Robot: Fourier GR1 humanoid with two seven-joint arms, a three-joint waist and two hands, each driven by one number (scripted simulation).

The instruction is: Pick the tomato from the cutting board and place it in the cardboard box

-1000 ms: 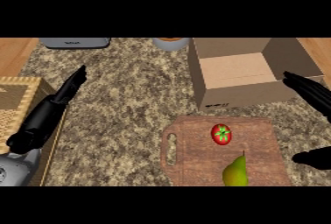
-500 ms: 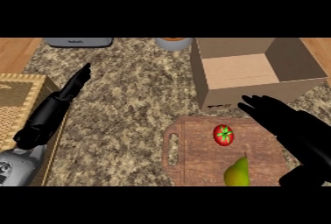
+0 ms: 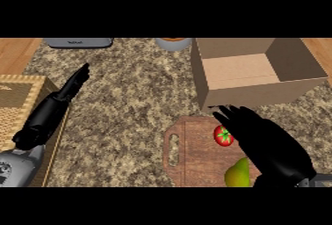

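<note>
A red tomato point(image 3: 222, 136) with a green stem lies on the wooden cutting board point(image 3: 191, 154) at the lower middle. My right hand point(image 3: 262, 139) hovers over the board's right part, fingers straight and open, its edge covering the tomato's right side. The open cardboard box point(image 3: 259, 72) stands just beyond the board at the upper right, with nothing visible inside. My left hand point(image 3: 55, 107) rests open at the left, fingers pointing up the counter.
A green pear point(image 3: 237, 173) lies on the board's near end, partly behind my right hand. A woven basket point(image 3: 19, 105) sits at the left edge. A grey appliance point(image 3: 77, 42) and a round container point(image 3: 174, 43) stand along the counter's far edge.
My right hand has swung left from the right edge and now sits over the cutting board beside the tomato. The left hand has barely shifted.
</note>
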